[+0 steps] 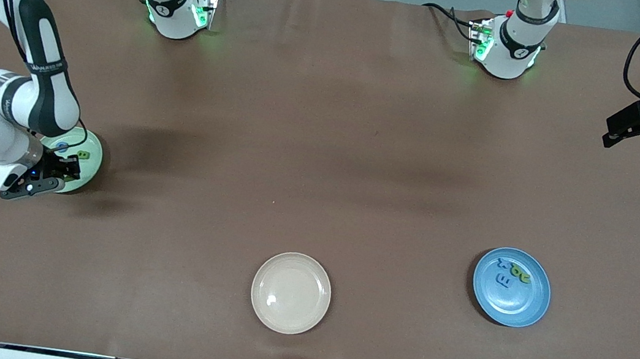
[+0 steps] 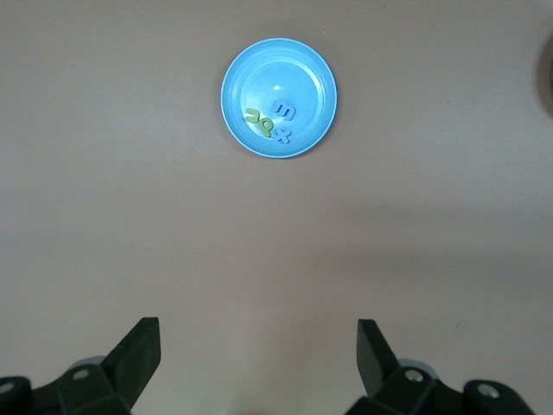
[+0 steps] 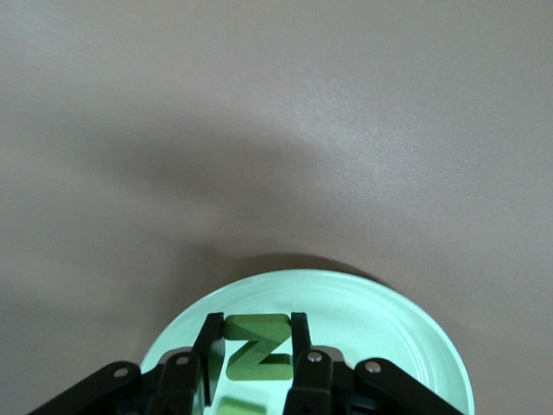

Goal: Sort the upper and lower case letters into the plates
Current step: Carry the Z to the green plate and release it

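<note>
**A green Z is held over the mint plate**

The cream plate (image 1: pixel 291 292) is set close to the table's (image 1: pixel 325 143) edge nearest the front camera. The blue plate (image 1: pixel 511 287) is placed a little farther in, toward the left arm's end, with four letters (image 2: pixel 270 121) lying in it. The mint plate (image 1: pixel 89 156) is found near the right arm's end. Over it, a green Z (image 3: pixel 257 347) is pinched between the fingers of the right gripper (image 3: pixel 257 350). The left gripper (image 2: pixel 257 346) is kept spread wide, holding nothing, above the left arm's end of the table.
</note>
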Controlling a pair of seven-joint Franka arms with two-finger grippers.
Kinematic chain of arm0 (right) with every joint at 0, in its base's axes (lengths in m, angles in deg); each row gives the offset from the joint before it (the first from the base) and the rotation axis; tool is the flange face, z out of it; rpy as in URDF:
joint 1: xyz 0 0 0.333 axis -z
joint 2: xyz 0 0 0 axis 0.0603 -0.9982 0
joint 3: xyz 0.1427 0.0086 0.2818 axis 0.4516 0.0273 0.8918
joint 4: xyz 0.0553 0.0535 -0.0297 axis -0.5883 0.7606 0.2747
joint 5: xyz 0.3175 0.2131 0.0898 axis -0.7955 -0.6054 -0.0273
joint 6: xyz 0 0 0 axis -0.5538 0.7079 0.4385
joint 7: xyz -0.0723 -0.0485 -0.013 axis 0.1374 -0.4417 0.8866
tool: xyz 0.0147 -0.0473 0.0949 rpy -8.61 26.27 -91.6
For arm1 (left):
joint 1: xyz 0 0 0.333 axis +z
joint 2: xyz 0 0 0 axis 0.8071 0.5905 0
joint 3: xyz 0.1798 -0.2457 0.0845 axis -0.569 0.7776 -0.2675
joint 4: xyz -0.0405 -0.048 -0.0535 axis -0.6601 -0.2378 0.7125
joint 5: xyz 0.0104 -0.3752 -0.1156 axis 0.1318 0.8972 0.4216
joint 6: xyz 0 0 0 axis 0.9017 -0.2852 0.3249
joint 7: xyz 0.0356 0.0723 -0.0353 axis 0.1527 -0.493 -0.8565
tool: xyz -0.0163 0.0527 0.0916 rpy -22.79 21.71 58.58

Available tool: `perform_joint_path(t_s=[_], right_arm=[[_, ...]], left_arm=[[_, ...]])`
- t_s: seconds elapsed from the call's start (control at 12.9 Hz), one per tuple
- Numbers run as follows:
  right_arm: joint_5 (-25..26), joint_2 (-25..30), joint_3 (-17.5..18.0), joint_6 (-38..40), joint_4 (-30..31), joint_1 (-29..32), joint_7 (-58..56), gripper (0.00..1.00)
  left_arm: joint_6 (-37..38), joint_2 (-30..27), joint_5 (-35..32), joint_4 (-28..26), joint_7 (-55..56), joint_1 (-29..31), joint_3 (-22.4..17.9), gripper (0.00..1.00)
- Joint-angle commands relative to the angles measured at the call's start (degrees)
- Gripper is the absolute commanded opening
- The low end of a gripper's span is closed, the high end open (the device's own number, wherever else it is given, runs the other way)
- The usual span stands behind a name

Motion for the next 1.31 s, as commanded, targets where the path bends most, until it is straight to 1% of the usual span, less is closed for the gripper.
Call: perform_joint_path(t_s=[0.0, 0.15, 0.23, 0.31, 0.39, 0.46, 0.54, 0.62, 0.7, 0.77, 0.93, 1.08, 1.24], right_arm=[[0.3, -2.1, 1.3, -2.4, -0.1, 1.8, -2.3, 0.11], [0.3, -2.5, 1.3, -2.4, -0.1, 2.1, -2.4, 0.14], [0.3, -2.5, 1.3, -2.4, -0.1, 2.1, -2.4, 0.18], [0.2, -2.4, 1.3, -2.1, -0.1, 1.8, -2.2, 0.58], [0.2, -2.1, 1.3, -1.7, -0.2, 1.6, -1.6, 0.90], [0.1, -0.6, 1.4, -0.7, -0.3, 1.5, -1.6, 0.93], [-0.2, 1.6, 1.4, 2.1, -0.6, 1.4, -1.3, 0.95], [-0.2, 3.5, 1.6, 6.6, -1.8, 1.2, -0.1, 0.95], [-0.2, 6.0, 1.7, 12.3, -2.6, 0.5, 3.6, 0.95], [-0.2, 9.7, 1.7, 18.5, -2.5, -0.8, 9.2, 0.95], [-0.2, 16.8, 1.7, 27.3, -1.3, -3.5, 18.0, 0.97], [-0.2, 23.7, 1.7, 31.7, 1.0, -6.4, 24.9, 0.98], [-0.1, 29.0, 1.7, 35.6, 2.1, -9.0, 30.7, 0.99]], left_arm=[[-1.3, -0.7, 0.3, -0.8, -0.4, 0.0, 0.1, 1.00], [-1.7, -0.7, 0.7, -1.5, -0.2, 0.2, 0.0, 1.00], [-1.7, -0.8, 0.8, -1.8, -0.2, 0.2, 0.0, 1.00], [-1.7, -0.9, 0.8, -1.8, -0.2, 0.1, 0.0, 1.00], [-1.5, -1.0, 0.8, -1.9, -0.2, 0.1, 0.0, 1.00], [-1.5, -1.0, 0.8, -1.9, -0.2, 0.1, 0.0, 1.00], [-1.5, -1.0, 0.8, -2.4, -0.2, 0.1, 0.0, 1.00], [-1.7, -1.0, 0.8, -2.6, -0.2, 0.0, 0.1, 1.00], [-1.7, -1.0, 0.8, -2.6, -0.2, 0.0, 0.1, 1.00], [-1.7, -1.0, 0.8, -2.6, -0.2, 0.0, 0.1, 1.00], [-2.5, -0.6, 0.7, -2.2, -0.3, -0.1, 0.1, 1.00], [-3.9, -0.5, 0.7, -2.2, -0.3, 0.1, 0.0, 1.00], [-3.9, -0.6, 0.5, -2.1, -0.4, 0.1, 0.0, 1.00]])
